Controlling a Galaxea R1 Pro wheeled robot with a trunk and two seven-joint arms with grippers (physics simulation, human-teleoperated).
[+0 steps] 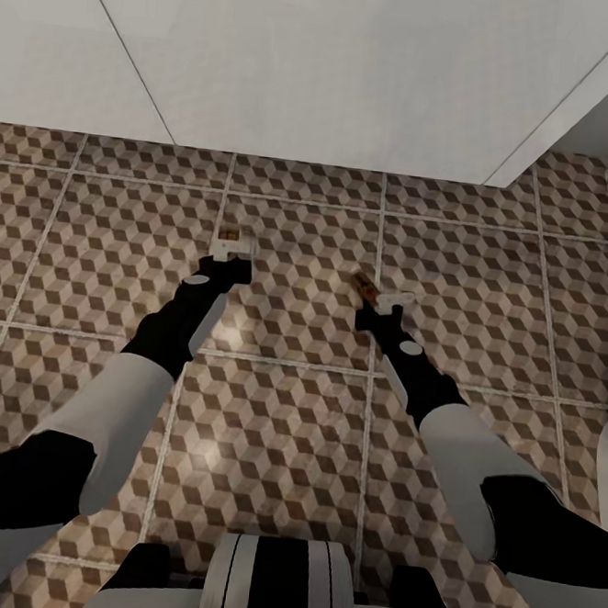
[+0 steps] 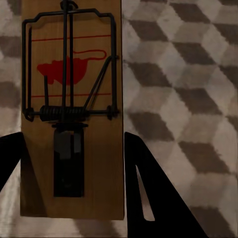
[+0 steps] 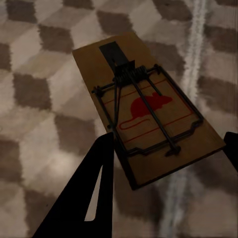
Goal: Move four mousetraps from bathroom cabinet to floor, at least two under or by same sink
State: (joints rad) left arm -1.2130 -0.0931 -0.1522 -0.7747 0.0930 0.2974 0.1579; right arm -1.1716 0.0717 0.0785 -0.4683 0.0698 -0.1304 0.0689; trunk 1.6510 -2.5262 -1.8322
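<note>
Brown, beige and white cube-patterned floor tiles (image 1: 277, 403) with pale grout lines fill the ground ahead, ending at a plain white panel (image 1: 316, 65) along the far side, which may be the front of the vanity, though the head view is too tight to say; both arms reach forward and down over the tiles. The left tool (image 1: 230, 253) is clamped on a small flat brown wooden mousetrap with a dark wire spring and a red mouse mark (image 2: 72, 109), its board lying lengthwise between the fingers (image 2: 148, 198) and pointing straight out along them; the right tool (image 1: 378, 303) is clamped on a second brown wooden mousetrap (image 3: 146, 106), whose long axis runs skewed across a grout line. Each trap sits low over the floor, directly beyond its own tool, so the release looks to be a matter of lowering and parting the fingers; neither arm needs to cross.
</note>
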